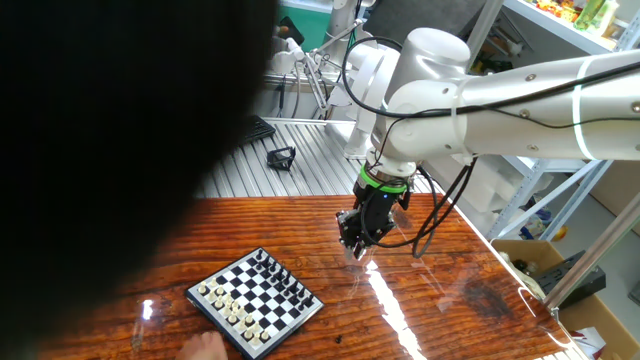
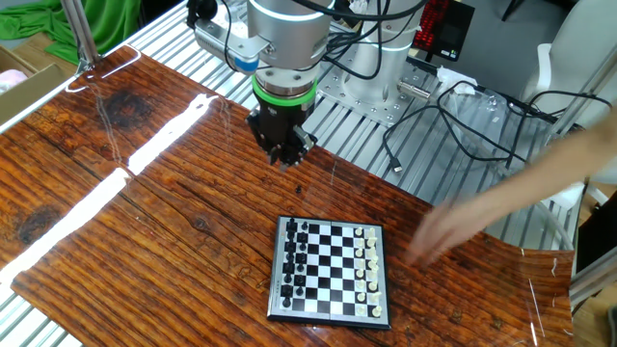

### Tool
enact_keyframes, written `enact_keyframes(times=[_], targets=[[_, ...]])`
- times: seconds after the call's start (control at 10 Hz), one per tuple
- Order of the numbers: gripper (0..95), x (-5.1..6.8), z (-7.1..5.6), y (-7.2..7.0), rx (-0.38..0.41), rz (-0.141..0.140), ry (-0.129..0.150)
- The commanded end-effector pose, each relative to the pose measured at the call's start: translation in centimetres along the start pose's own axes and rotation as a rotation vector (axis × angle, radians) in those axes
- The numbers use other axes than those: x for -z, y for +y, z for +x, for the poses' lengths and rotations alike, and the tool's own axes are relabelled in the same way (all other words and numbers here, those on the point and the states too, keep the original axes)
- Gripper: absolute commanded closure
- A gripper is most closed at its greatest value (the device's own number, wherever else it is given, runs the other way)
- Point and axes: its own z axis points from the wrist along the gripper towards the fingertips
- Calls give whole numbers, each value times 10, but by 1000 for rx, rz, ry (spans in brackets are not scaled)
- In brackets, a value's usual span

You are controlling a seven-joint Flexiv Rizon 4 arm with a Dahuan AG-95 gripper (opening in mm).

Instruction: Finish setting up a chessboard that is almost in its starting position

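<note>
The chessboard (image 1: 256,301) lies on the wooden table near its front edge, with dark pieces along one edge and white pieces along the opposite edge. It also shows in the other fixed view (image 2: 331,271). My gripper (image 1: 356,246) hangs fingers-down above bare wood, to the right of the board and apart from it. In the other fixed view the gripper (image 2: 285,157) is behind the board's dark-piece side. Its fingers are slightly open with nothing between them. A tiny dark speck (image 2: 299,190) lies on the wood between gripper and board; I cannot tell whether it is a piece.
A person's blurred arm (image 2: 501,207) reaches in over the table beside the board's white-piece side, and a hand (image 1: 205,346) shows at the board's near corner. A dark shape (image 1: 110,130) close to the camera blocks the left. Cables (image 2: 463,116) lie on the metal bench behind.
</note>
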Motion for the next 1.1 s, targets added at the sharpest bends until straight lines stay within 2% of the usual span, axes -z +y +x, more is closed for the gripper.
enact_keyframes(times=[0.1, 0.6, 1.1], targets=[[950, 0, -1, 0, 1, -1, 2], [950, -5, 0, 2, 5, -2, 2], [950, -38, 19, 6, 2, -32, -19]])
